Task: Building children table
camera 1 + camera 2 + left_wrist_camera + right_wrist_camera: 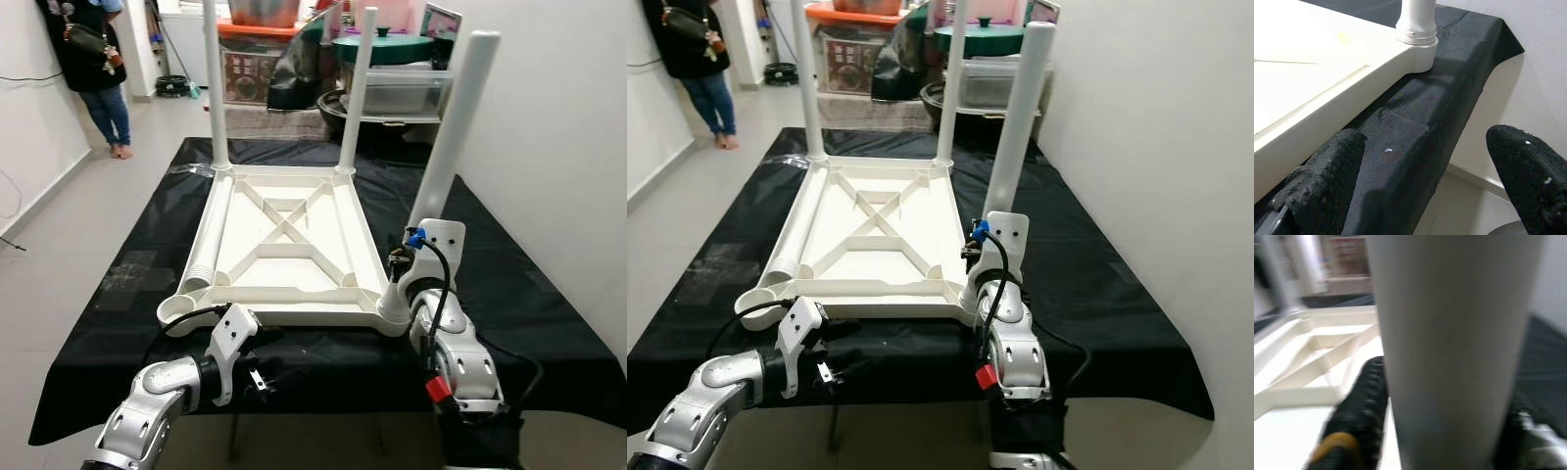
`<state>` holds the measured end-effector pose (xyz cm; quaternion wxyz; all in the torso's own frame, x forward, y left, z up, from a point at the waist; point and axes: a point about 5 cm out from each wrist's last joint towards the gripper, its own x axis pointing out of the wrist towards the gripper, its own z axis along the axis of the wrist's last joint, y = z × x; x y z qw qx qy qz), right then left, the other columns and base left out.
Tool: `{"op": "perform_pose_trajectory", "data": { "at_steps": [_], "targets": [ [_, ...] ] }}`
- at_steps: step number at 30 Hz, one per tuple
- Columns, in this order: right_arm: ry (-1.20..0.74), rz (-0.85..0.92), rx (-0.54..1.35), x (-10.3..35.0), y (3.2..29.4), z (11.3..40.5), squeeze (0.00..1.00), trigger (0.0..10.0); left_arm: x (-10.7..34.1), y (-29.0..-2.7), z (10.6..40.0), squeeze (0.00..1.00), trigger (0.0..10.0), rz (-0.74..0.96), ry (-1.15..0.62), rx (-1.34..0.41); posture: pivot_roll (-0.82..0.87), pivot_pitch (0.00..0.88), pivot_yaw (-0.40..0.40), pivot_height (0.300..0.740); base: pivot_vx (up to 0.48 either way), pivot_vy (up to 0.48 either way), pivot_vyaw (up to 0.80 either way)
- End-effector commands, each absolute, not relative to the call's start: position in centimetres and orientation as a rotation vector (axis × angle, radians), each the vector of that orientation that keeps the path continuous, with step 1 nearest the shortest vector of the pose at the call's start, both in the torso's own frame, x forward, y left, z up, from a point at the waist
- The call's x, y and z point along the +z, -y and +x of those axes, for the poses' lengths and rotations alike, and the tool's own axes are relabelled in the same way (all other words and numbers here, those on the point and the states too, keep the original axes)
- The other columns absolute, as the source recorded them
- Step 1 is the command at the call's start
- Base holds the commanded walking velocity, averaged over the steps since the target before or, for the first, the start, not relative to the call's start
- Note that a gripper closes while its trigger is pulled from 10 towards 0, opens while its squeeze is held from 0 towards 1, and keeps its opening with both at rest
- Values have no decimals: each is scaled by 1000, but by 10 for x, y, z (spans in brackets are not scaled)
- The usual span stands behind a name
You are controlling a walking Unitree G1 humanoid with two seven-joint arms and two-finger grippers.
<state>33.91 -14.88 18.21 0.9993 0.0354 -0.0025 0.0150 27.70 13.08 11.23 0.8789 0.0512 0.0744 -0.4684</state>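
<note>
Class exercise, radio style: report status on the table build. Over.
Right gripper clamped round near right leg at its socket. Left gripper open, off table top's near edge. Fourth leg lying loose inside frame. Person standing far left.

My upturned white plastic table top [284,245] has cream-white ribs in an X pattern, and its round plastic legs [453,127] are the same white. It lies on a plain black cloth [509,284]. My arms are silver, with black fingers [1322,176]. My right wrist carries a blue connector [415,237] and a red tag [437,389].
</note>
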Motion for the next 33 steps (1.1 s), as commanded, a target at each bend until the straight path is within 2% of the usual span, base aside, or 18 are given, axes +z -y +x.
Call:
{"op": "perform_pose_trajectory", "data": {
  "at_steps": [1, 2, 3, 4, 5, 9, 11, 12, 13, 17, 21, 26, 27, 28, 29, 31, 32, 33],
  "targets": [
    [30, 95, 122, 190, 150, 346, 1000, 10000, 111, -131, 277, 0, 10000, 115, -159, -979, 39, 0, -81, 740, 0, 0, 0],
    [52, 69, 171, 199, 162, 353, 651, 10000, 111, -131, 277, 0, 10000, 114, -157, -978, 39, 0, -81, 740, 0, 0, 0],
    [52, 69, 171, 199, 162, 353, 651, 10000, 111, -131, 277, 0, 10000, 114, -157, -978, 39, 0, -81, 740, 0, 0, 0],
    [68, 43, 259, 209, 175, 358, 0, 10000, 111, -130, 278, 0, 10000, 112, -155, -978, 35, 0, -86, 740, 0, 0, 0],
    [90, 0, 388, 218, 183, 357, 0, 10000, 111, -130, 278, 0, 10000, 110, -154, -978, 35, 0, -87, 740, 0, 0, 0],
    [83, -63, 568, 224, 193, 351, 0, 10000, 110, -129, 277, 0, 10000, 108, -153, -977, 33, 0, -88, 740, 0, 0, 0],
    [23, -88, 680, 219, 201, 344, 0, 6627, 110, -129, 276, 0, 10000, 103, -153, -974, 40, 0, -96, 740, 0, 0, 0],
    [23, -88, 680, 219, 201, 344, 0, 6627, 110, -129, 276, 0, 10000, 103, -153, -974, 40, 0, -96, 740, 0, 0, 0],
    [-30, -72, 646, 213, 206, 347, 0, 0, 110, -129, 276, 0, 10000, 102, -154, -972, 41, 0, -98, 740, 0, 0, 0],
    [-161, -12, 190, 187, 226, 368, 0, 0, 109, -131, 274, 0, 10000, 101, -157, -966, 47, 0, -97, 740, 0, 0, 0],
    [-166, 168, -213, 163, 225, 361, 0, 0, 110, -132, 273, 0, 10000, 105, -158, -966, 50, 0, -94, 740, 0, 0, 0],
    [-126, 286, -379, 150, 194, 340, 0, 0, 111, -132, 273, 0, 10000, 107, -156, -969, 56, 0, -88, 740, 0, 0, 0],
    [-120, 295, -305, 155, 174, 341, 0, 1176, 111, -131, 274, 0, 10000, 108, -155, -971, 55, 0, -84, 740, 0, 0, 0],
    [-120, 295, -305, 155, 174, 341, 0, 1176, 111, -131, 274, 0, 10000, 108, -155, -971, 55, 0, -84, 740, 0, 0, 0],
    [-118, 302, -253, 159, 160, 342, 0, 10000, 112, -131, 274, 0, 10000, 108, -155, -973, 54, 0, -84, 740, 0, 0, 0],
    [-46, 247, -155, 175, 156, 347, 0, 10000, 112, -131, 274, 0, 10000, 110, -155, -975, 48, 0, -87, 740, 0, 0, 0],
    [4, 205, -91, 186, 154, 351, 1000, 10000, 112, -131, 274, 0, 10000, 111, -155, -975, 48, 0, -88, 740, 0, 0, 0],
    [4, 205, -91, 186, 154, 351, 1000, 10000, 112, -131, 274, 0, 10000, 111, -155, -975, 48, 0, -88, 740, 0, 0, 0]
  ]
}}
